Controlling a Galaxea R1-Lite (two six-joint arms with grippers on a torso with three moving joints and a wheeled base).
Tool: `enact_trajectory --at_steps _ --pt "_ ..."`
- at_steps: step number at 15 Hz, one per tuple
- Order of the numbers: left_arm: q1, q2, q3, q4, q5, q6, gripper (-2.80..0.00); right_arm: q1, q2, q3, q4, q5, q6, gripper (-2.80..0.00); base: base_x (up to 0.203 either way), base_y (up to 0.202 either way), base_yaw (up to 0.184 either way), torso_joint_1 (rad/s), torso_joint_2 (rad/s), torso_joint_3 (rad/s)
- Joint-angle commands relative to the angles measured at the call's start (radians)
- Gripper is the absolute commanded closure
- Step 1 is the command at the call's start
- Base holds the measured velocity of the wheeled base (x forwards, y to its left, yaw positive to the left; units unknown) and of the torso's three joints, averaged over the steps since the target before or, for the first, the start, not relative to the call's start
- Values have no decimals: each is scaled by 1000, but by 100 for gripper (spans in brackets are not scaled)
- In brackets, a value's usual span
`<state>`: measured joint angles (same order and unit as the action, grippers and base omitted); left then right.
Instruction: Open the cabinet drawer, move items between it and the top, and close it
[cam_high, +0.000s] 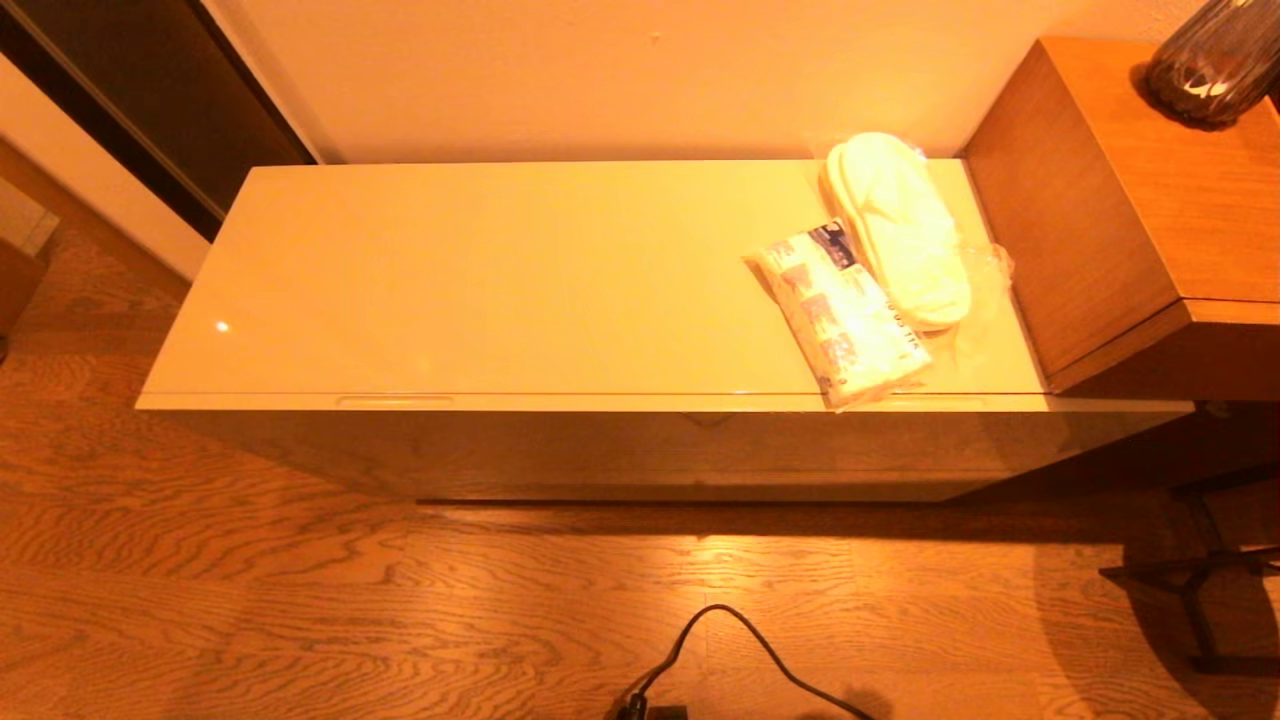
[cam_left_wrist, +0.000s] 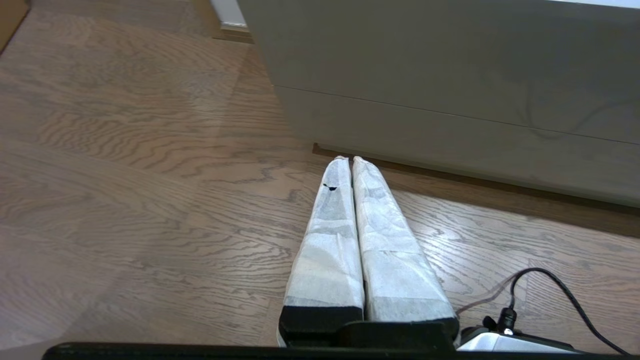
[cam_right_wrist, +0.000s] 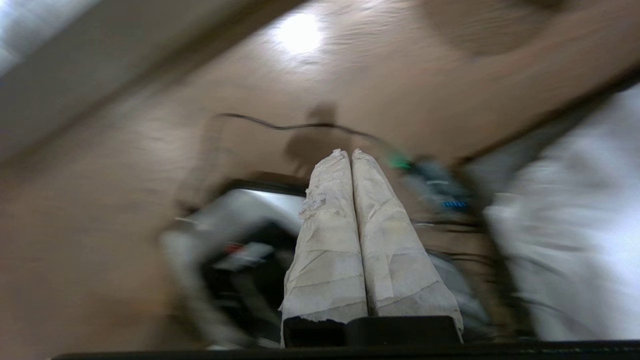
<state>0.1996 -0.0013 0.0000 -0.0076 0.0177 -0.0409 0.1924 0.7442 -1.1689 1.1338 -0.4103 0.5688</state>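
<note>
The cabinet drawer (cam_high: 640, 440) is shut, its plain cream front flush under the top (cam_high: 480, 270). On the right end of the top lie the white slippers in a clear bag (cam_high: 900, 225) and, beside them toward the front edge, the white packet with blue print (cam_high: 840, 310). The black tape ring is out of view. Neither arm shows in the head view. My left gripper (cam_left_wrist: 349, 161) is shut and empty, low over the floor before the cabinet front (cam_left_wrist: 450, 100). My right gripper (cam_right_wrist: 348, 154) is also shut and empty, above the floor near the robot's base.
A taller brown wooden cabinet (cam_high: 1130, 200) with a dark vase (cam_high: 1215, 60) adjoins the low cabinet on the right. A black cable (cam_high: 740, 640) lies on the wood floor in front. A dark metal stand (cam_high: 1190, 590) is at the right.
</note>
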Motion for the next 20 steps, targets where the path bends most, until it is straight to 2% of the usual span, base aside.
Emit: enact_trajectory --at_steps 1,2,4,6,7,9,10,11,12,14,15,17,20 --pt "0 -39 2 0 1 -1 0 -36 -243 -44 277 -20 -65 0 0 0 0 0 0 0" --pt "0 -39 2 0 1 -1 0 -64 -296 -121 354 -13 -118 0 0 0 0 0 0 0" --pt "0 -39 2 0 1 -1 0 -112 -413 -162 381 19 -208 0 0 0 0 0 0 0" --pt "0 -39 2 0 1 -1 0 -176 -515 -169 392 79 -270 0 0 0 0 0 0 0" --pt "0 -39 2 0 1 -1 0 -188 -559 -163 394 106 -291 0 0 0 0 0 0 0" --pt "0 -39 2 0 1 -1 0 -195 -651 -99 394 123 -386 0 0 0 0 0 0 0" --pt "0 -39 2 0 1 -1 0 -196 -699 -43 344 125 -432 0 0 0 0 0 0 0" --pt "0 -39 2 0 1 -1 0 -197 -723 33 235 122 -473 0 0 0 0 0 0 0" --pt "0 -39 2 0 1 -1 0 -197 -733 88 99 123 -498 0 0 0 0 0 0 0" --pt "0 -39 2 0 1 -1 0 -198 -740 210 -53 141 -518 0 0 0 0 0 0 0" --pt "0 -39 3 0 1 -1 0 -197 -741 261 -149 172 -526 0 0 0 0 0 0 0" --pt "0 -39 2 0 1 -1 0 -198 -742 364 -307 323 -530 0 0 0 0 0 0 0" --pt "0 -39 2 0 1 -1 0 -198 -743 576 -502 375 -567 0 0 0 0 0 0 0"
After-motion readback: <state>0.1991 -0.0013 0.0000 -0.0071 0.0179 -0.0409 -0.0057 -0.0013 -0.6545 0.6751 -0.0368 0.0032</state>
